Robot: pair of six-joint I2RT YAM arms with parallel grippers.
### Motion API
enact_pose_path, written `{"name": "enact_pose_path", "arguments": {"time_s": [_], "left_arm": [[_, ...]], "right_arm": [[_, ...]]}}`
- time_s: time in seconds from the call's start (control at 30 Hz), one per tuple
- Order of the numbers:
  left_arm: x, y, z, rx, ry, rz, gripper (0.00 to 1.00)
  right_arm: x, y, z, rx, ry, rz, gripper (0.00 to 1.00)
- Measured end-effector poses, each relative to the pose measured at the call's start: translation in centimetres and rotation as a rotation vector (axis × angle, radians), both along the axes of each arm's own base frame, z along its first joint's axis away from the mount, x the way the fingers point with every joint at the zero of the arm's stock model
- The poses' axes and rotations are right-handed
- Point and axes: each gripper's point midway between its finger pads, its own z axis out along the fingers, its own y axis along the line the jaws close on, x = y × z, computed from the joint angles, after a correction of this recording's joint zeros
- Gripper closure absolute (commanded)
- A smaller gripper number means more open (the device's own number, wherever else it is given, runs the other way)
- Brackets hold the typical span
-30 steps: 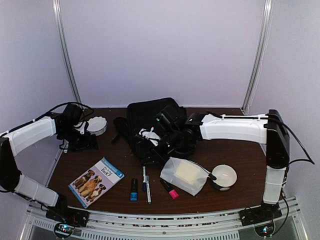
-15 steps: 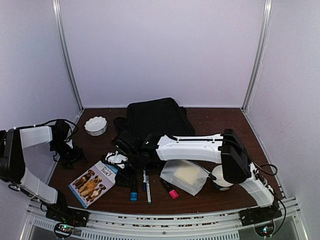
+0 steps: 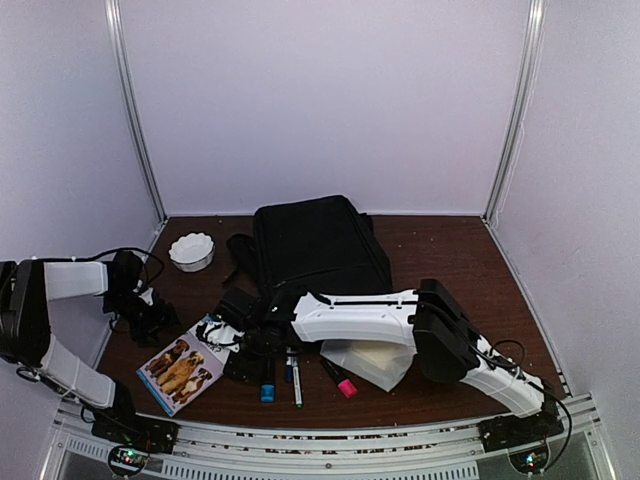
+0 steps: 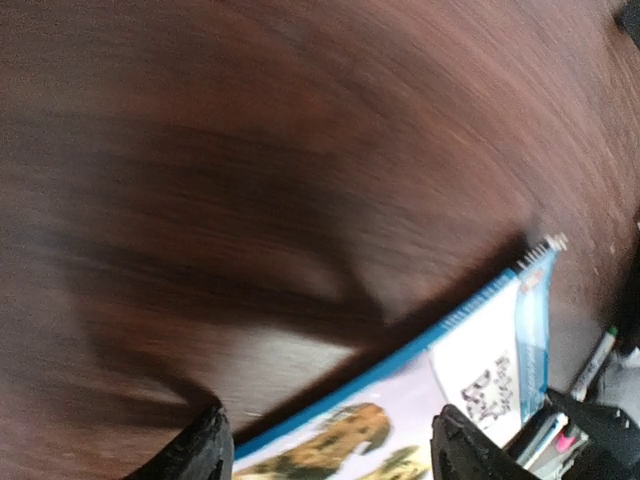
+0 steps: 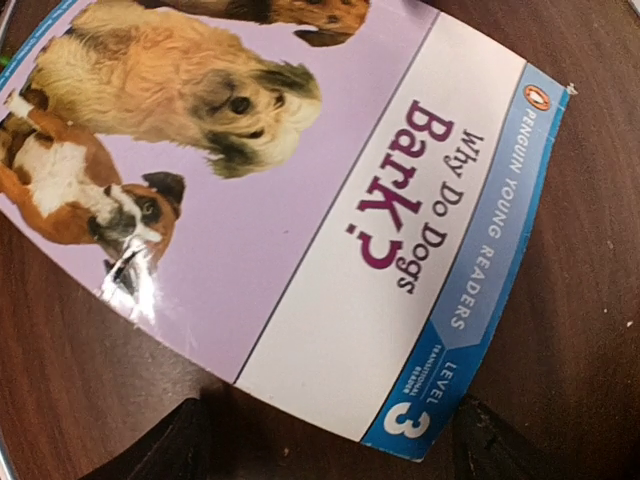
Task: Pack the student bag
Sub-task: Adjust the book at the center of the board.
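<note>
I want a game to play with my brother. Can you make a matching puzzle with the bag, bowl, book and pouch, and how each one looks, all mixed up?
Things:
1. bag
2. bowl
3. book
4. pouch

Looks:
A. dogs on the cover
B. black, at the back of the table
C. see-through white
D. white with a wavy rim

Pairs: 1-B, 2-D, 3-A, 4-C

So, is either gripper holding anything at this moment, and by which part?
Nothing is held. The right gripper hangs open over the book, at its corner, and the left gripper is open near the book's edge.
</note>
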Motion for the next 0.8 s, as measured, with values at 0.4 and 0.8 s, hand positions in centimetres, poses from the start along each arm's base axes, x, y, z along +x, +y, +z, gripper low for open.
{"name": "enact_pose_path", "arguments": {"time_s": [0.4, 0.8], "left_arm": [[-0.9, -4.6, 0.3, -0.086, -0.026, -0.155, 0.38], [-3.4, -6.2, 1.6, -0.158, 0.003, -0.154, 0.47]], "right_arm": [[5.1, -1.7, 0.0, 0.015, 0.013, -0.200, 0.22], [10.4, -6.0, 0.9, 0.004, 0.017, -0.315, 0.25]]}}
